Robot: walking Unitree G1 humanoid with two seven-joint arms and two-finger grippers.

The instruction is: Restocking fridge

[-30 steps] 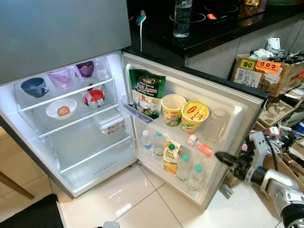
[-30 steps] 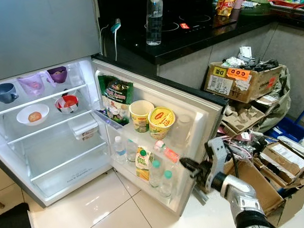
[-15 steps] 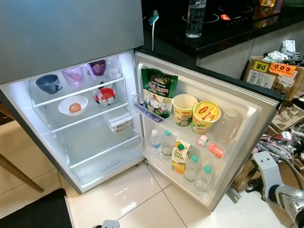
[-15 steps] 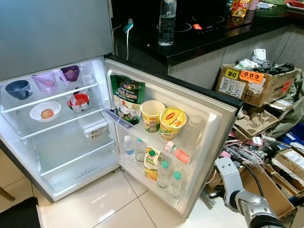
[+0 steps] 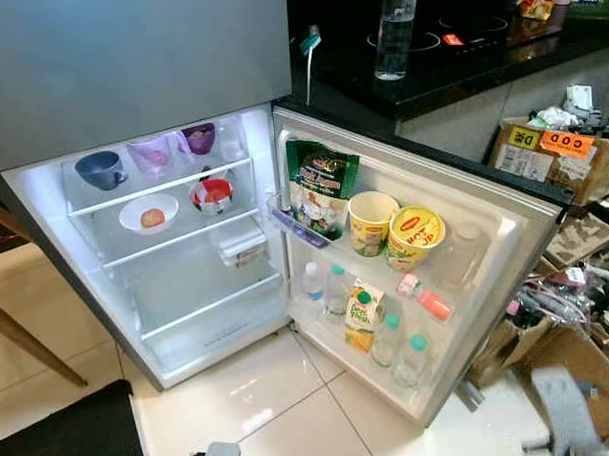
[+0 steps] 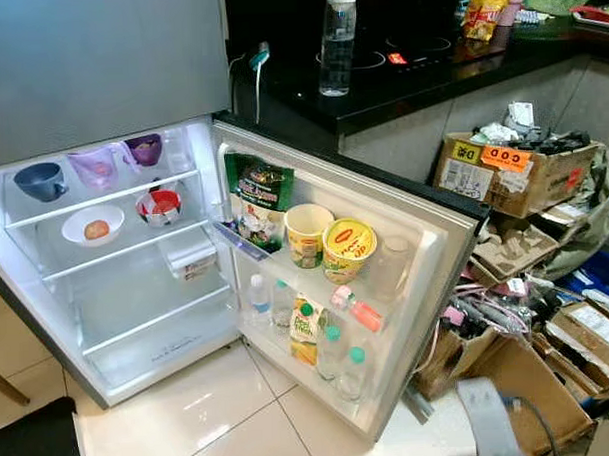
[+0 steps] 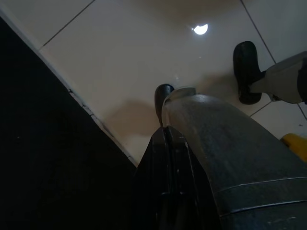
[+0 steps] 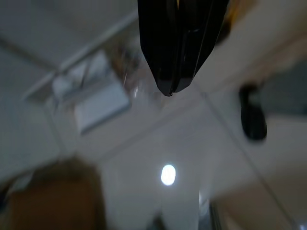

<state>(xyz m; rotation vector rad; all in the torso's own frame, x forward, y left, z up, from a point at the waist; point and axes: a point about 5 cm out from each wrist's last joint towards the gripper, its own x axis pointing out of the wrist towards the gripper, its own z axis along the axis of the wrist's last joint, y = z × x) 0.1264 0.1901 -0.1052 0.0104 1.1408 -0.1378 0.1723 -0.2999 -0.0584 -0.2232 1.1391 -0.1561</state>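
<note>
Fridge (image 5: pixel 188 322) stands open on the tiled floor, door (image 5: pixel 485 232) swung wide beside the black counter; door racks hold noodle cups (image 5: pixel 415 236), a snack bag (image 5: pixel 318 187), a juice carton (image 5: pixel 360 321) and small bottles (image 5: pixel 411 356). Bottles likely slick, rigid, best gripped mid-body; cups light, crushable. Left gripper (image 7: pixel 165 143) fingers pressed together, empty, over floor. Right gripper (image 8: pixel 175 72) likewise closed, empty, blurred

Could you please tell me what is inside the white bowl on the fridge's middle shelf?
The white bowl holds one small round orange-brown item, probably a fruit or an egg; it is too small to tell which. The bowl's near wall hides anything lower down.
</note>
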